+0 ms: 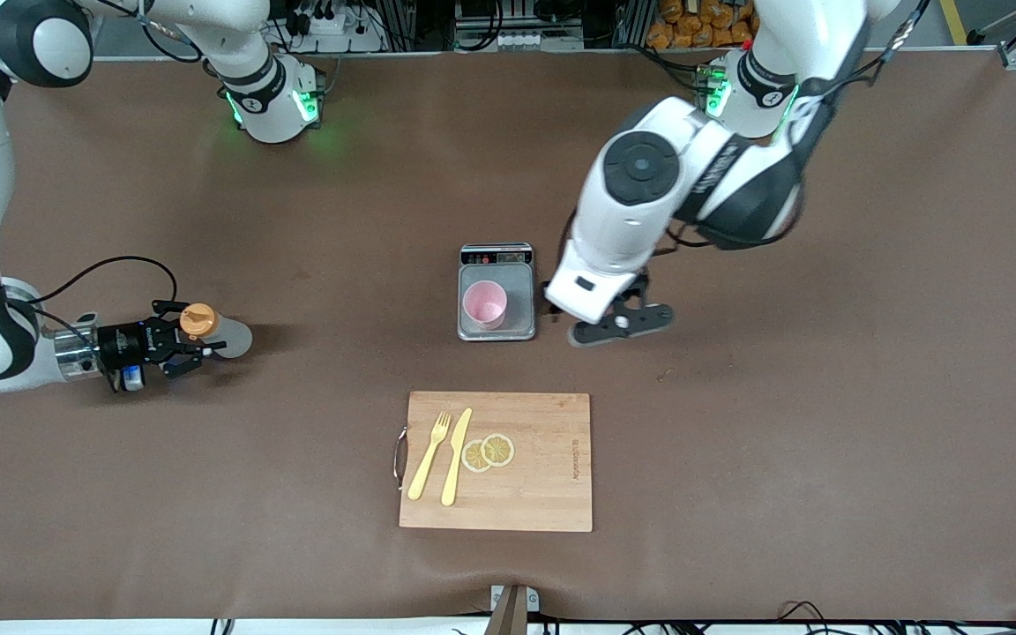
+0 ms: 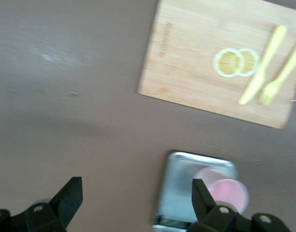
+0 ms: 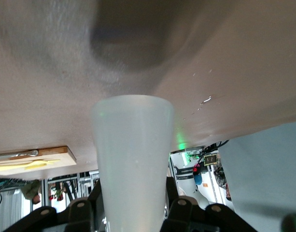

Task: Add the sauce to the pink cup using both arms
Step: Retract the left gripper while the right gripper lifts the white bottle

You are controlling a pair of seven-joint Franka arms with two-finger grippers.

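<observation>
Your right gripper [image 1: 180, 346] sits at the right arm's end of the table, its fingers clamped on the sauce [image 1: 212, 332]. The bottle's orange cap [image 1: 197, 319] shows in the front view, and in the right wrist view its pale body [image 3: 133, 164] fills the space between the fingers [image 3: 82, 212].

The cup [image 1: 484, 304] stands upright on the scale [image 1: 496, 295] at mid-table. Your left gripper [image 1: 623, 322] hangs just beside the scale, toward the left arm's end, with its fingers [image 2: 69, 195] spread wide apart and nothing between them. In the left wrist view you see the cup [image 2: 228, 194] on the scale's plate [image 2: 184, 181].

Nearer the front camera than the scale lies the board [image 1: 496, 460], carrying a yellow fork [image 1: 429, 455], a knife [image 1: 456, 456] beside it, and two overlapping lemon slices [image 1: 489, 451].
</observation>
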